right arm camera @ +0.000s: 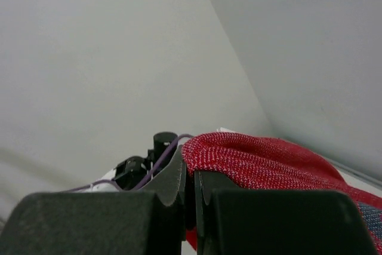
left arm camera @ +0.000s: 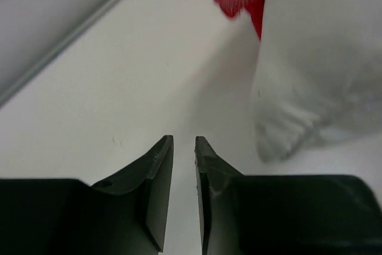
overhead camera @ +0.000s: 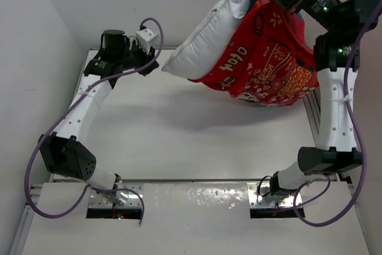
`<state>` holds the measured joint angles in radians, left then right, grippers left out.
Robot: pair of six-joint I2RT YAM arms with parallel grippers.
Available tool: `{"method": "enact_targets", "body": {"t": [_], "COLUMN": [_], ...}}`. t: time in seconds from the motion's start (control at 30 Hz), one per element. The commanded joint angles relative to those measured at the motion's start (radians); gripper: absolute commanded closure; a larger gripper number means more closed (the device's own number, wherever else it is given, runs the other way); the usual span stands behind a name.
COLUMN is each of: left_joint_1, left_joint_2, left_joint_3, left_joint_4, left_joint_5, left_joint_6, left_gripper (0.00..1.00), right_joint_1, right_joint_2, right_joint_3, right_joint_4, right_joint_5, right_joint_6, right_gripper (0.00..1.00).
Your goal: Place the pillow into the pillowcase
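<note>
Over tabletop [overhead camera: 179,135] far-right edge, R gripper [right arm camera: 190,168] jaws clamp pillowcase [overhead camera: 268,70], pillow [overhead camera: 203,43] half out; L gripper [left arm camera: 184,141] jaws slightly apart nearby.

The plump white rectangular fabric pillow [overhead camera: 200,49] hangs tilted above the far right part of the white table [overhead camera: 179,141]. Its left end is bare. The rest sits inside the bright red fabric pillowcase [overhead camera: 268,70] with gold and white motifs, which sags bunched.

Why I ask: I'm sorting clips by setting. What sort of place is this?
Probably a robot lab cell: a white table, white walls around it, left arm and right arm bolted at its near edge.
</note>
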<state>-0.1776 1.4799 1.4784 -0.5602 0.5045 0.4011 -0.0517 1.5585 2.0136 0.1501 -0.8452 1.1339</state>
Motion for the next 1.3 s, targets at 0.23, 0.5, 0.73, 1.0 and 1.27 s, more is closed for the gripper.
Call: {"method": "enact_targets", "body": {"t": [0.23,0.5,0.73,1.0,1.27], "left_joint_1": [-0.218,-0.302,-0.407,-0.533,-0.545], "left_joint_2": [0.072,0.088,0.022,0.042,0.082], "left_joint_3": [0.1,0.126,0.2,0.212,0.088], "left_joint_4": [0.049,0.008,-0.162,-0.124,0.052], "left_joint_5": [0.082,0.239,0.442,0.277,0.019], "left_joint_6": [0.065,0.091,0.18,0.113,0.015], "left_gripper": [0.33,0.29,0.0,0.0,0.09], "right_joint_1": [-0.079,-0.102,-0.168,-0.174,-0.177], "right_joint_2": [-0.152,-0.201,-0.23,-0.212,-0.229], "right_joint_3": [-0.147,-0.208,-0.302,-0.32,-0.291], "right_joint_4": [0.393,0.307,0.278,0.359,0.368], "right_joint_5": [-0.127,-0.163,-0.199,-0.23,-0.227], "right_joint_6": [0.167,0.107,0.073,0.15,0.165], "right_gripper": [1.0,1.0,1.0,1.0,1.0]}}
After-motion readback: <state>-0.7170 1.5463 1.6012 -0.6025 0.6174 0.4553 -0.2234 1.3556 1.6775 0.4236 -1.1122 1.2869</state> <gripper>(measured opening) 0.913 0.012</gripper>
